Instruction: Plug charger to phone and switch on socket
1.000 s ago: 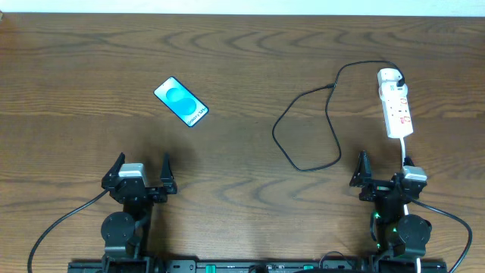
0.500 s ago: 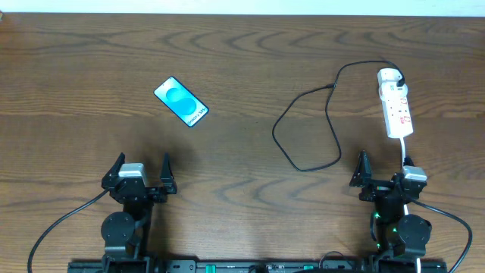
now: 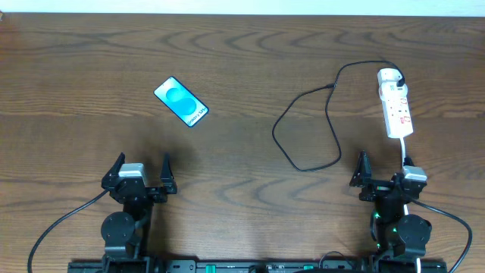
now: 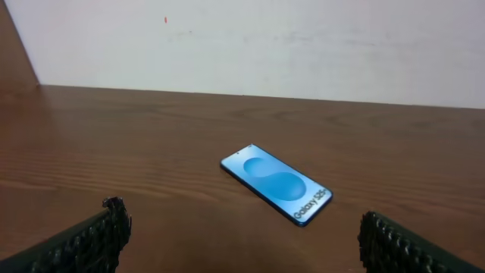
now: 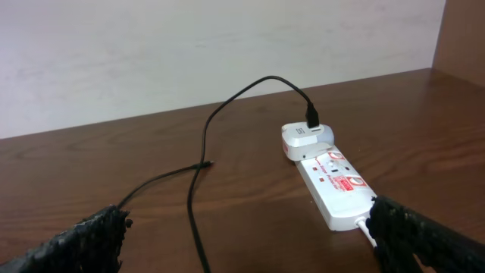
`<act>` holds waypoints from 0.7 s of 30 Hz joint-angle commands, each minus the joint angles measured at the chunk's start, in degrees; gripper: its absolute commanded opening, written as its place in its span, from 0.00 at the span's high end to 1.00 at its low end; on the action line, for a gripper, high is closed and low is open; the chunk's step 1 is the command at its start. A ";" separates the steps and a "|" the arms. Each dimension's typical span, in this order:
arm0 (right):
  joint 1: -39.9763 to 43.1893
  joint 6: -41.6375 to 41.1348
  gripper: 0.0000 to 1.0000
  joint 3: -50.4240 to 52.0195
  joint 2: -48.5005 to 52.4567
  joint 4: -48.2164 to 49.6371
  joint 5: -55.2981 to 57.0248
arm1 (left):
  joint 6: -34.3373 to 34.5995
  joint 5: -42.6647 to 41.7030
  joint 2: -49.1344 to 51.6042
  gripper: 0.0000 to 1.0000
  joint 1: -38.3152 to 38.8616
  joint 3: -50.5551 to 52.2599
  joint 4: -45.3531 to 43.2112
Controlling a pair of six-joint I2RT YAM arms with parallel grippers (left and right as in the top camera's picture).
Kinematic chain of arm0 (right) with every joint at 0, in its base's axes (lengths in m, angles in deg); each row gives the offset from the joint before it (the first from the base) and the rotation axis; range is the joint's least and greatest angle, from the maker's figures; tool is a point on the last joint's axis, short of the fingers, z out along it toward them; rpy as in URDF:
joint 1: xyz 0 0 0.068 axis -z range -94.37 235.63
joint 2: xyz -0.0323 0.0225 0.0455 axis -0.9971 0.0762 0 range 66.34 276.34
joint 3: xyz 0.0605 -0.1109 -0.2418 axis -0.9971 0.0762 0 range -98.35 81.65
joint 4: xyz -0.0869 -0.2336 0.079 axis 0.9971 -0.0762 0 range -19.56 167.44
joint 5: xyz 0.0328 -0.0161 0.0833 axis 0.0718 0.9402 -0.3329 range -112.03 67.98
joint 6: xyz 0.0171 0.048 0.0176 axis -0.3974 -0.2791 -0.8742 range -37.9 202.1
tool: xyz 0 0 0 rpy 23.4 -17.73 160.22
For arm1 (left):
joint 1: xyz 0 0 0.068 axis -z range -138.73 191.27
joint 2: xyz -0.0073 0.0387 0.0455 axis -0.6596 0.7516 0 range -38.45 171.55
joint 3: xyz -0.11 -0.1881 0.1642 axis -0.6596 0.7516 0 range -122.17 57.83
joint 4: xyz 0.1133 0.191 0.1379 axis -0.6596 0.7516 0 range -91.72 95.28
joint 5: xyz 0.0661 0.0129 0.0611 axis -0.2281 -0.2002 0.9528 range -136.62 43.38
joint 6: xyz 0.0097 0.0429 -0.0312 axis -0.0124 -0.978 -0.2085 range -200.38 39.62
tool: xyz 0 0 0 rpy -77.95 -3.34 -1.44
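Phone (image 3: pixel 180 101) is lying face up on the left half of the wooden worktop (image 3: pixel 227 45), its blue screen showing and its long side running diagonally. It is sitting well ahead of the left tool (image 3: pixel 142 163), whose fingers are standing wide apart with nothing between them. Well apart to the right, the white power strip (image 3: pixel 397 110) is lying lengthwise, with a white adapter (image 3: pixel 389 76) seated at its far end. The black charger cable (image 3: pixel 273 130) is running out of that adapter, arching left and curling into a loose loop on the worktop. Its small connector (image 3: pixel 331 87) is resting beside its own cord, far from the phone. The right tool (image 3: pixel 384 163) is sitting just short of the strip's near end, spread wide and empty.
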 commanded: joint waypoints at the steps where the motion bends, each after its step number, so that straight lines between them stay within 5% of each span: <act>1: -0.37 0.37 0.01 0.09 -0.31 -0.26 0.26 | -5.01 4.96 -0.26 0.02 -0.20 1.55 0.83; 21: -0.37 0.37 0.01 0.07 -0.31 -0.24 0.26 | -2.01 4.79 -0.26 0.02 -0.17 0.96 0.57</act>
